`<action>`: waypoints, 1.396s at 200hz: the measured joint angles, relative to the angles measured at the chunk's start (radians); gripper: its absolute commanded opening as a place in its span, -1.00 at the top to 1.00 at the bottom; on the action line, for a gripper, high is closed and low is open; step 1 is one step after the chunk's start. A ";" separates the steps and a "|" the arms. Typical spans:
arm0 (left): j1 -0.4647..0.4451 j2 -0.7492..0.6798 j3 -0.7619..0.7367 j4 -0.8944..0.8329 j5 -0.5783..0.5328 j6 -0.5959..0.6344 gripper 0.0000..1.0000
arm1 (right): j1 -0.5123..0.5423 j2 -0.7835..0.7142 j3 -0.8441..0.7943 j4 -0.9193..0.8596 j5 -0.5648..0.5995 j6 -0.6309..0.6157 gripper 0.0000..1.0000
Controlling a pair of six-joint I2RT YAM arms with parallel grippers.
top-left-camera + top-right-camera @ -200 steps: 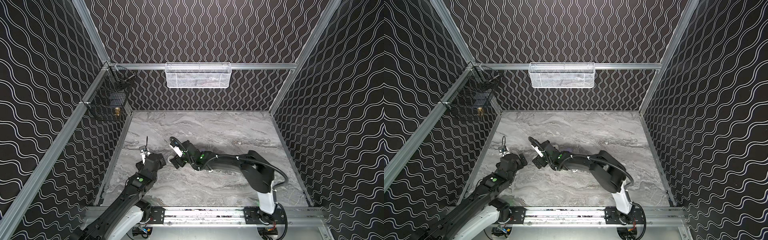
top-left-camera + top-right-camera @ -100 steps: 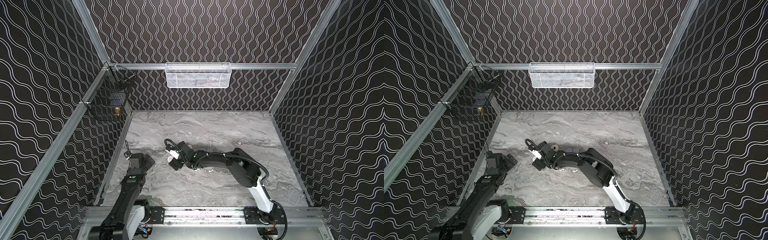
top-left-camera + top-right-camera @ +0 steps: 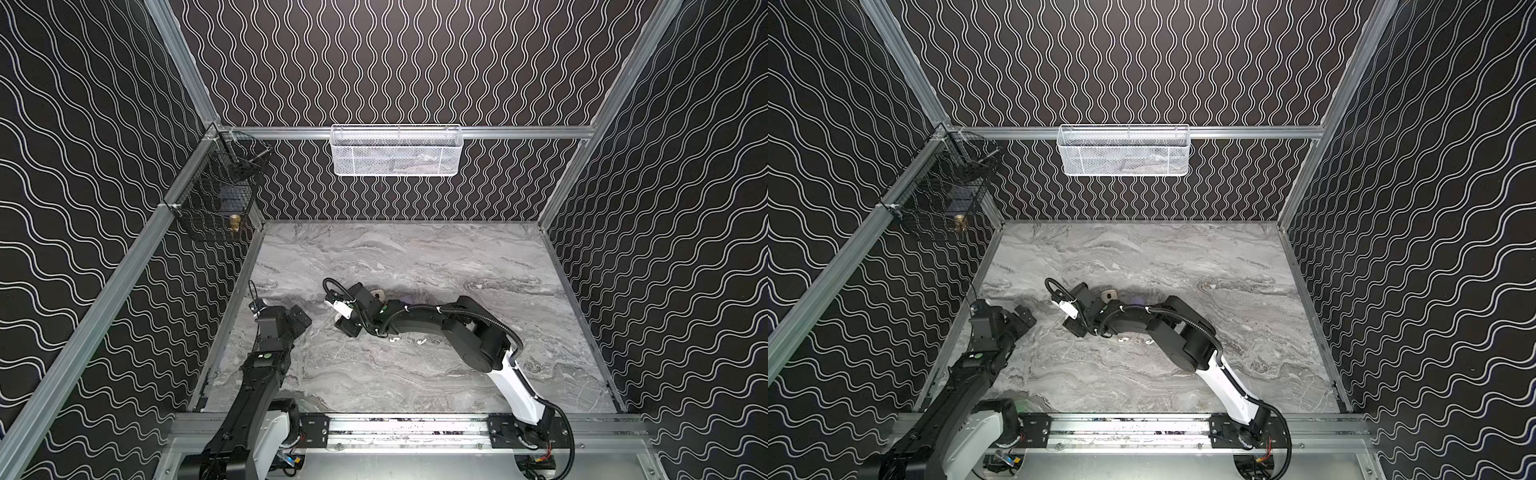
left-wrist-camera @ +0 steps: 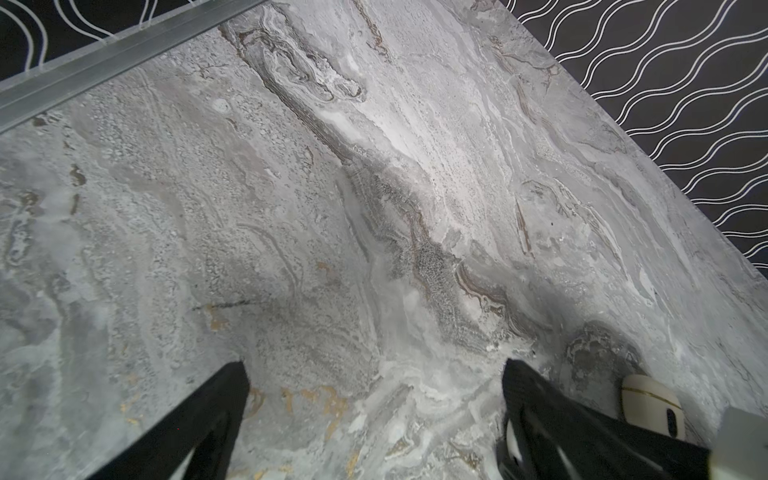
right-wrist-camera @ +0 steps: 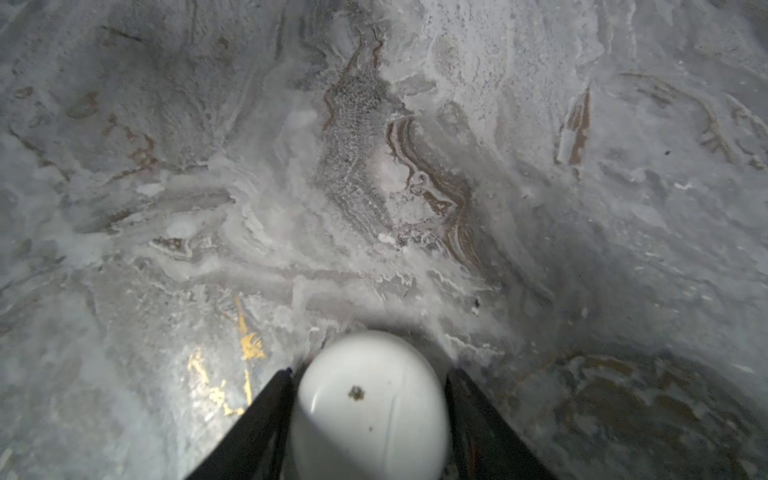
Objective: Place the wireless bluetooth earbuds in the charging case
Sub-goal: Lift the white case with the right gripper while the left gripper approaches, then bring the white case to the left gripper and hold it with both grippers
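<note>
Rail along the near edge carries both arm bases. The left arm rises from it by the left wall. The right arm reaches across the marble table toward the middle.

Item 1, earbuds. Two small white earbuds lie loose on the table, near each other, just on the near side of the right forearm. Both top views show them. No others are seen; the arm covers part of the table.

Item 2, left gripper. The jaws stand spread to their full width over bare table, with nothing between them. In both top views it sits near the left wall, apart from the right gripper.

Item 3, right gripper. A rounded white case fills the gap between its black fingers, and each finger lies against one side of it. The jaws are about half closed. The case is at table level, left of centre; whether it is lifted cannot be told.

Item 4, beyond the right gripper. A cream case with a thin gold line rests on the table, just behind the wrist. Beside it, to the right, is a pale lavender object, partly hidden by the arm and too unclear to identify.

Item 5, far end. A white wire basket hangs on the back wall rail. A black wire basket hangs on the left wall.
</note>
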 measured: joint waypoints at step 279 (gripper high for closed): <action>-0.193 0.015 0.360 0.278 0.787 0.130 -0.31 | -0.072 -0.872 -0.711 0.537 0.167 -0.488 0.47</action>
